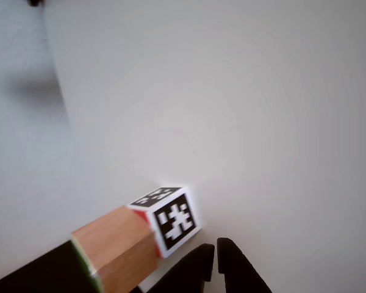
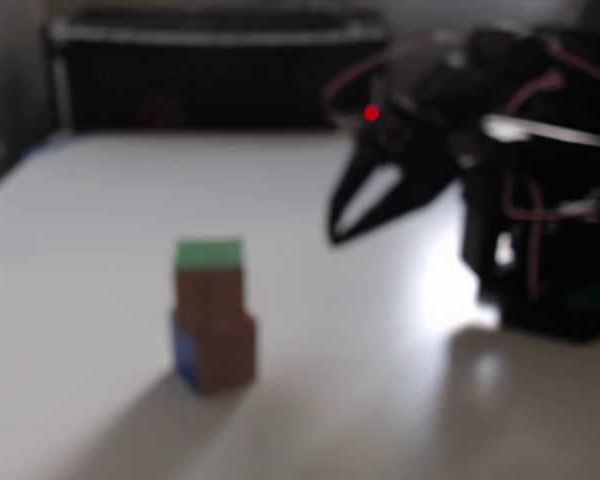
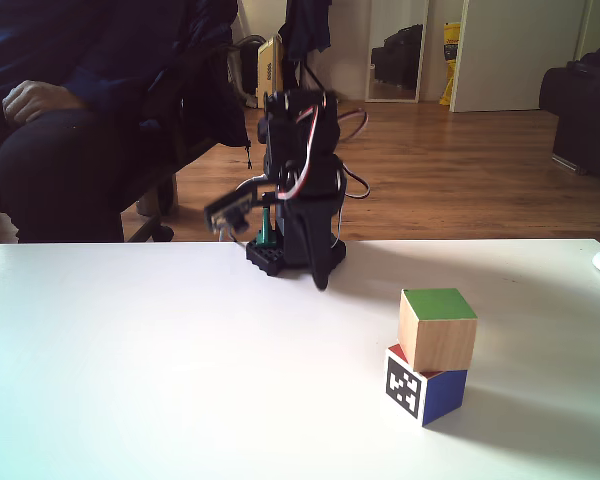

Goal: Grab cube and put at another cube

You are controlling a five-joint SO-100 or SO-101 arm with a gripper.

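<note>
Table (image 3: 160,380) open — cube (image 3: 438,328) (stacked).

The wooden cube (image 3: 438,328), green face up, sits atop the marker-patterned cube (image 3: 425,385) on the white table (image 3: 160,370).

We see one fixed view wholly blurred, smearing the pincer (image 2: 340,225) so its state cannot be read. The other view's bottom edge cuts off the cube (image 1: 119,250). A seated person (image 3: 70,120) is cropped above the shoulders.
</note>
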